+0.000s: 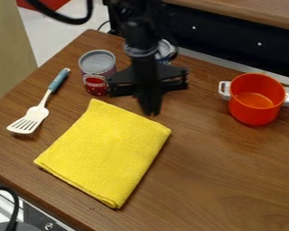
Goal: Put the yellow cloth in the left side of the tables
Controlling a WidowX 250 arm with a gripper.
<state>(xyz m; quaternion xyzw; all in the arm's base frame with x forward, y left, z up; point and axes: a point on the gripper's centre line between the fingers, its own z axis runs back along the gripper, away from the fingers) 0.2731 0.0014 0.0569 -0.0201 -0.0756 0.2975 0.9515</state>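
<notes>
The black gripper (150, 106) hangs over the wooden table (231, 167), just beyond the top right edge of the yellow cloth. Its lower end is blurred, and I cannot tell how far above the wood it is. The yellow cloth (108, 151) lies folded and flat, left of the middle of the table, with one corner towards the near edge. Cloth and gripper look apart.
A red-labelled can (97, 74) stands behind the cloth, with another can (165, 51) partly behind the arm. A white spatula with a blue handle (35, 113) lies at the left. An orange pot (255, 101) with white handles stands at the right.
</notes>
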